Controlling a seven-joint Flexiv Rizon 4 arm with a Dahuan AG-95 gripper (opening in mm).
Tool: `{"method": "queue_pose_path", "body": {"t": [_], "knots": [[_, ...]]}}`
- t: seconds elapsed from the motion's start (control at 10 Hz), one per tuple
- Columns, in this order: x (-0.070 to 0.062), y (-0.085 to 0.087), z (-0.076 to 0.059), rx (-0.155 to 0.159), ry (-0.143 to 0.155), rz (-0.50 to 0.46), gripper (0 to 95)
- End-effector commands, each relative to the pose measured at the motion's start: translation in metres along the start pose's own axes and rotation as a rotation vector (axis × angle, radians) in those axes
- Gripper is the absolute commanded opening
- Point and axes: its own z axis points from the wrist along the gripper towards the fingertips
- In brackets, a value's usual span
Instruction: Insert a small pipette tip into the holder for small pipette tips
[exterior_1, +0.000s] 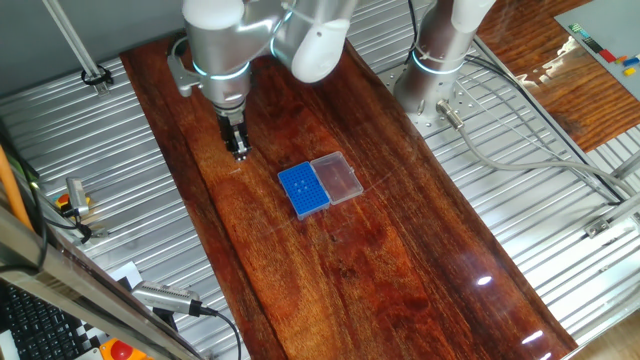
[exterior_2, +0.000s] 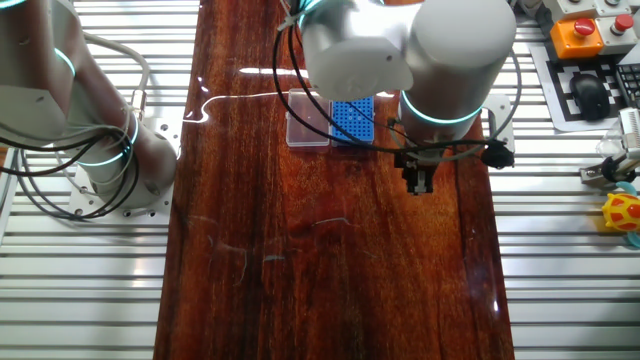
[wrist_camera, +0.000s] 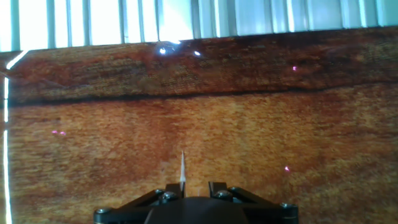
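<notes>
The holder for small pipette tips (exterior_1: 304, 190) is a small bright-blue rack on the wooden table, and it also shows in the other fixed view (exterior_2: 353, 120). My gripper (exterior_1: 239, 153) hangs low over the wood, to the left of the rack and apart from it; it also shows in the other fixed view (exterior_2: 421, 188). In the hand view the jaws stand close together with nothing between them. A thin white small pipette tip (wrist_camera: 183, 168) lies on the wood just beyond the left finger, pointing at bare wood. The rack is out of the hand view.
A clear plastic lid (exterior_1: 336, 177) lies open, joined to the rack's far side. A second arm's base (exterior_1: 432, 75) stands at the table's edge. Ribbed metal surfaces flank the wooden board (exterior_1: 400, 260). An emergency-stop box (exterior_2: 580, 35) and keyboard sit off to the side.
</notes>
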Motion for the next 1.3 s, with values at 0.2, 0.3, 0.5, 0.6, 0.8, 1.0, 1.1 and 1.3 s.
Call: {"method": "queue_pose_path", "body": {"t": [0.2, 0.3, 0.5, 0.6, 0.8, 1.0, 1.1, 1.3], "knots": [[-0.001, 0.0, 0.002, -0.013, 0.006, 0.031, 19.0], [-0.001, 0.0, 0.002, -0.012, 0.003, 0.04, 19.0], [-0.003, 0.002, 0.003, -0.011, 0.006, 0.06, 19.0], [-0.004, 0.003, 0.004, -0.011, 0.007, 0.06, 19.0], [-0.006, 0.008, 0.007, -0.01, 0.009, 0.06, 19.0], [-0.008, 0.014, 0.012, -0.008, 0.007, 0.071, 19.0], [-0.009, 0.018, 0.014, -0.005, 0.006, 0.076, 19.0], [-0.009, 0.019, 0.018, -0.004, 0.005, 0.075, 19.0]]}}
